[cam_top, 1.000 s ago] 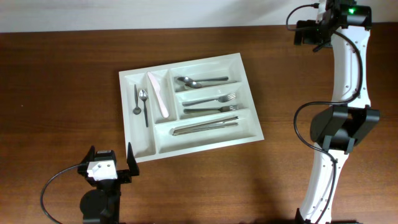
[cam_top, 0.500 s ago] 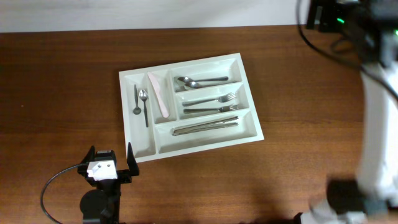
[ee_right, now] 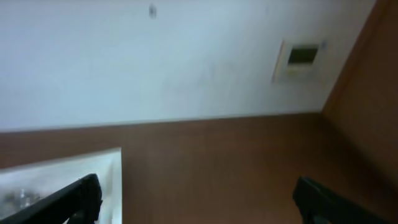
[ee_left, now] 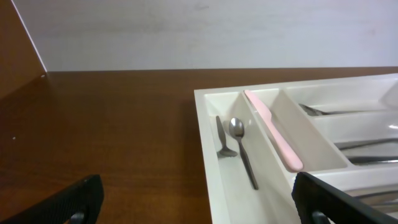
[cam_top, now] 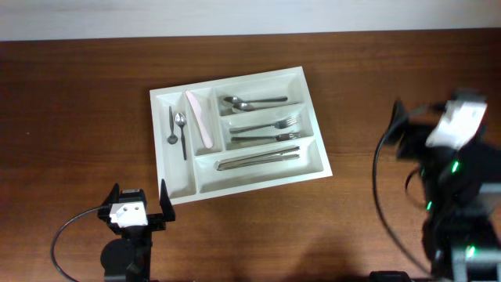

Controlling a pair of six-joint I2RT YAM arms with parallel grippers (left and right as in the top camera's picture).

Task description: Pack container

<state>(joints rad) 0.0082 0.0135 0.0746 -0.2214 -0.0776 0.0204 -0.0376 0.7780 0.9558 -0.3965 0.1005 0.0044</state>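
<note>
The white cutlery tray (cam_top: 182, 185) lies slightly tilted in the middle of the table. It holds two small spoons (cam_top: 177, 129), a pink knife (cam_top: 199, 119), spoons (cam_top: 250, 102), forks (cam_top: 266, 130) and knives (cam_top: 258, 159). My left gripper (cam_top: 139, 205) is open and empty, just below the tray's near left corner. In the left wrist view the tray (ee_left: 208, 149) lies ahead between the fingers (ee_left: 198, 202). My right gripper (cam_top: 409, 129) is open and empty, to the right of the tray. Its wrist view (ee_right: 196, 199) shows bare table and the tray's corner (ee_right: 74, 165).
A pale wall runs along the table's far edge (cam_top: 250, 33). A small wall panel (ee_right: 301, 57) shows in the right wrist view. Brown wooden table (cam_top: 78, 102) surrounds the tray.
My right arm has risen and swung from the far right corner of the table to the middle of the right side. The left arm and the tray's contents have not moved.
</note>
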